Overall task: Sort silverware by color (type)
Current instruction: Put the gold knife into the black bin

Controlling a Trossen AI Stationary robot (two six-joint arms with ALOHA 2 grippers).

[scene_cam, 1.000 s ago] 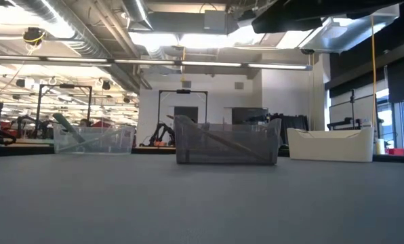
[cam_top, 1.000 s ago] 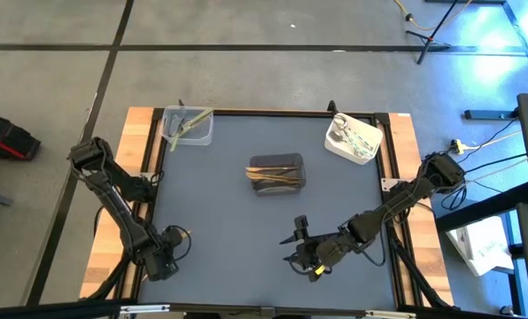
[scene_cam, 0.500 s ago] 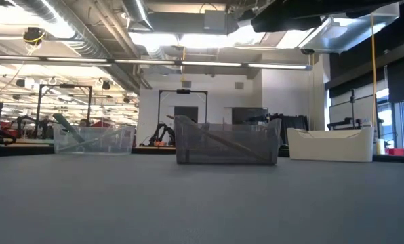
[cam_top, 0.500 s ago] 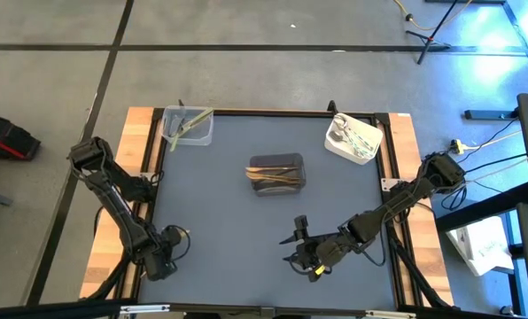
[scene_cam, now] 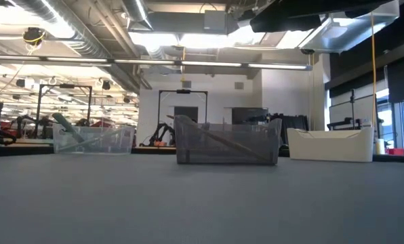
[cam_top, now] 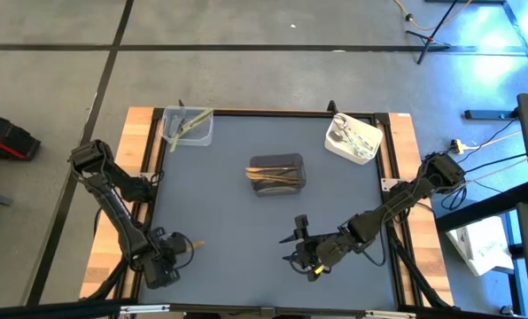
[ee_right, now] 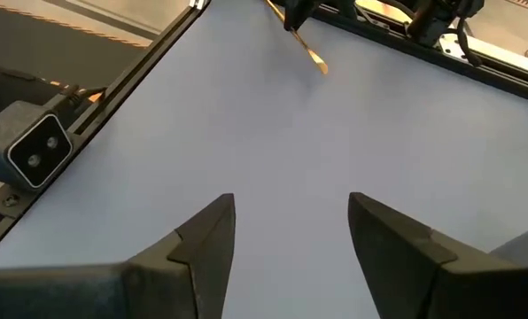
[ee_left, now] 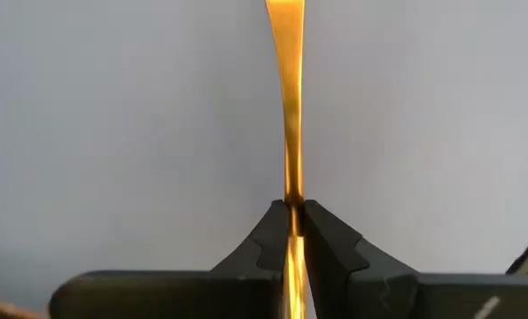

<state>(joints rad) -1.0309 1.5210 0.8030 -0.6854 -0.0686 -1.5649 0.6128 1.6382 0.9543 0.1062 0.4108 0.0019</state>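
High view shows the left gripper (cam_top: 177,252) at the near left corner of the table (cam_top: 220,204), its fingers pinched on an orange utensil (cam_top: 193,244) that pokes out over the mat. The right gripper (cam_top: 297,248) waits near the front middle with fingers spread and nothing in them. Green pieces sit in the clear bin (cam_top: 188,125), tan ones in the grey bin (cam_top: 276,174), and pale ones in the white bin (cam_top: 353,138), so I think this orange one is about the last to put away. Low view shows the three bins and part of the right arm at the top right. Left wrist view shows the fingers squeezing the thin orange handle, whose two ends are cut off. Right wrist view shows the open fingers and, far off, the orange piece; what kind of utensil it is I cannot tell.
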